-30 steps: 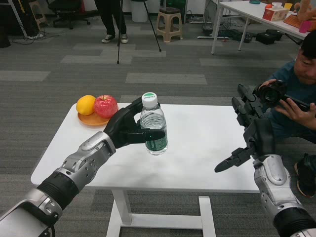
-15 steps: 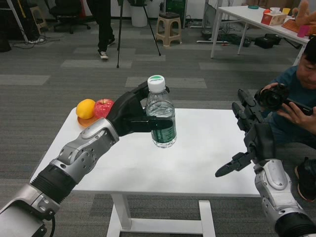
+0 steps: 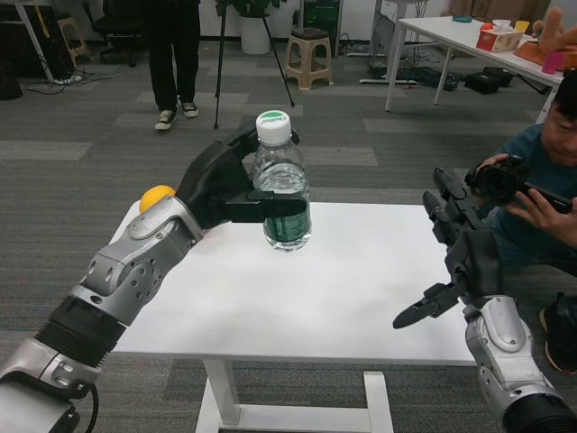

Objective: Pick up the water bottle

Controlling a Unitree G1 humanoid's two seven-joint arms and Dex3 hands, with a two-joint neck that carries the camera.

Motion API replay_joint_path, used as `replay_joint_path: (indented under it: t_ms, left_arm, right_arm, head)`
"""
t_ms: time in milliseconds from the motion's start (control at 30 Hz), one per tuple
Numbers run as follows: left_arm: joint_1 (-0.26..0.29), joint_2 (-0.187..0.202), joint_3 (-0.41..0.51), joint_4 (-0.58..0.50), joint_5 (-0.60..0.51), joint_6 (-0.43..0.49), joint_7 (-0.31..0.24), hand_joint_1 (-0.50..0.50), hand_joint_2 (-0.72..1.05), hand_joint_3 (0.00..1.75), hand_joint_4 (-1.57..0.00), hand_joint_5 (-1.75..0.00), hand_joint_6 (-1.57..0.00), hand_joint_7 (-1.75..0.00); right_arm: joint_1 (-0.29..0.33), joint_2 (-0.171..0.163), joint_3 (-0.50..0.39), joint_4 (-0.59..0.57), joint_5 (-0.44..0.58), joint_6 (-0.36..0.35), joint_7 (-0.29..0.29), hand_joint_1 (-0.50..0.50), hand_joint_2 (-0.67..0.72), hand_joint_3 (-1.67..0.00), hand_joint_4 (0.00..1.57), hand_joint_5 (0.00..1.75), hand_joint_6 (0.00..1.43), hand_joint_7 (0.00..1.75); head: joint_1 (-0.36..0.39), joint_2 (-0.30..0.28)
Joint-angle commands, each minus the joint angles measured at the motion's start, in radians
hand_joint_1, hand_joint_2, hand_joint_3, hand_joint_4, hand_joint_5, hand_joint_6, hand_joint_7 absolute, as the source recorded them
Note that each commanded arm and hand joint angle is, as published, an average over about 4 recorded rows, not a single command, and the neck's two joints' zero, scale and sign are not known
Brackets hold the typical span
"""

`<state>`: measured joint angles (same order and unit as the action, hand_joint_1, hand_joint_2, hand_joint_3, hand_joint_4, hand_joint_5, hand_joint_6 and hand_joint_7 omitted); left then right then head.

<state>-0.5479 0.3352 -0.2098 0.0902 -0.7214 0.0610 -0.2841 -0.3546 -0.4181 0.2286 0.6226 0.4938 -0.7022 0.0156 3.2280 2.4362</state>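
Left hand, matte black and jointed, was wrapped around the water bottle: fingers on the far side of the neck and shoulder, thumb flat across the front at mid-height. The bottle was clear ribbed plastic, upright, with a white cap bearing green print and a green label band low on the body. Its base sat against the white worktop in the picture; I couldn't tell whether it touched the surface or was lifted clear. The silver forearm was segmented metal with a black ribbed cuff, running in from the lower left.

Just behind the left wrist, a round orange fruit was partly hidden.

The worktop was a smooth white rectangle with rounded corners on white legs.

Right hand was well apart at the right edge of the worktop, raised, with fingers spread wide and holding nothing.

Beyond it, a person in a teal top held a black camera. Grey striped carpet covered the floor, and farther back were a tan plastic stool, a tripod and a second person's legs.
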Motion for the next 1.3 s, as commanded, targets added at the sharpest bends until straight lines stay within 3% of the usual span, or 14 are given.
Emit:
replay_joint_path:
  t_ms: [33,900,1300]
  left_arm:
    - [-0.006,0.011,0.022,-0.025,0.008,0.000,0.006,0.23,1.00,0.17,0.00,-1.75,-0.58,-1.68]
    - [0.014,0.001,0.022,-0.028,0.016,0.005,0.013,0.23,1.00,0.26,0.00,-1.75,-0.60,-1.68]
    - [0.020,0.001,0.023,-0.029,0.017,0.005,0.013,0.24,1.05,0.22,0.00,-1.75,-0.60,-1.68]
  right_arm:
    - [0.006,0.004,0.000,-0.007,0.000,-0.010,-0.003,-0.50,0.34,-0.08,0.00,0.00,0.00,0.12]
    - [0.004,-0.005,0.002,-0.018,0.000,-0.010,-0.003,-0.50,0.34,-0.08,0.00,0.00,0.00,0.12]
    - [-0.004,-0.004,0.007,-0.021,0.000,-0.010,-0.003,-0.50,0.34,-0.08,0.00,0.00,0.00,0.12]
  head:
    - [0.000,0.005]
    - [-0.002,0.011]
    - [-0.004,0.008]
